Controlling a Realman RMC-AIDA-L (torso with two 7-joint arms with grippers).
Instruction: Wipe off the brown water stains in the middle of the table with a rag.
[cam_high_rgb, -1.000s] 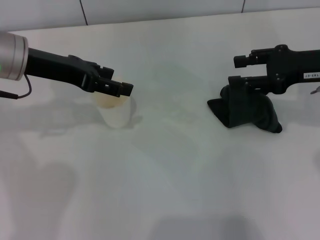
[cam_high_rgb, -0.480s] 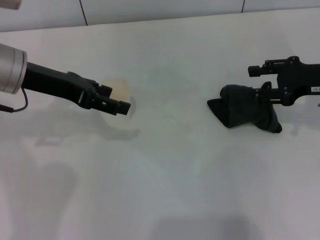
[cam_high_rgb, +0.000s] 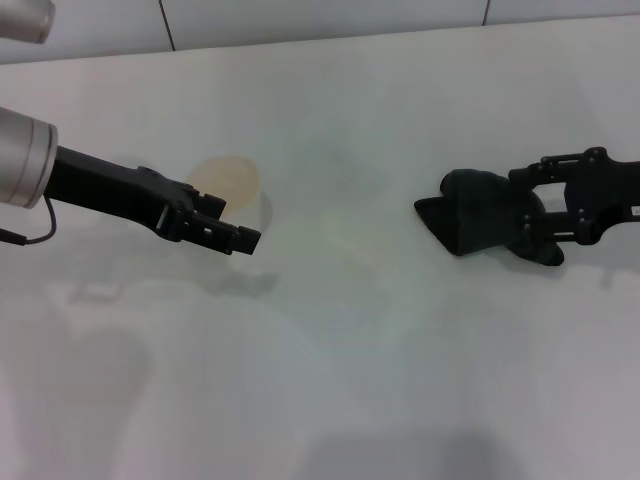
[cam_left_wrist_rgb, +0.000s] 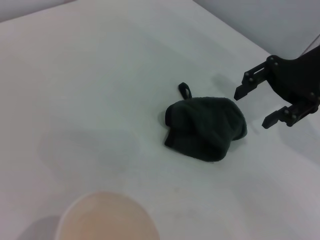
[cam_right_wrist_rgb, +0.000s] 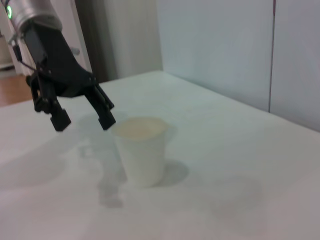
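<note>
The left gripper (cam_high_rgb: 235, 235) hangs over the white tabletop (cam_high_rgb: 330, 350) with its fingers (cam_right_wrist_rgb: 60, 120) spread open and holding nothing. A pale cup (cam_high_rgb: 232, 190) stands upright just beyond those fingers in the head view; the right wrist view shows the cup (cam_right_wrist_rgb: 142, 150) close beside the open fingers but apart from them, its tan inside filled near to the rim.

The right gripper (cam_left_wrist_rgb: 260, 105) sits at the other side of the tabletop, its two fingers (cam_left_wrist_rgb: 245, 90) parted and empty. The rag (cam_high_rgb: 490, 228), a dark bunched cloth, lies on the tabletop right at those fingertips. In the head view the fingers overlap the rag's outer edge, while the left wrist view shows the rag (cam_left_wrist_rgb: 205, 127) lying just short of the open fingers, with a narrow strip of tabletop between cloth and fingertips; whether they touch cannot be told for certain. A small loop of cloth sticks out from the rag on the side away from the right gripper.

The rag and the cup are well apart, with bare tabletop between the two sets of fingers. No brown stain can be made out on that stretch of tabletop in any view.
</note>
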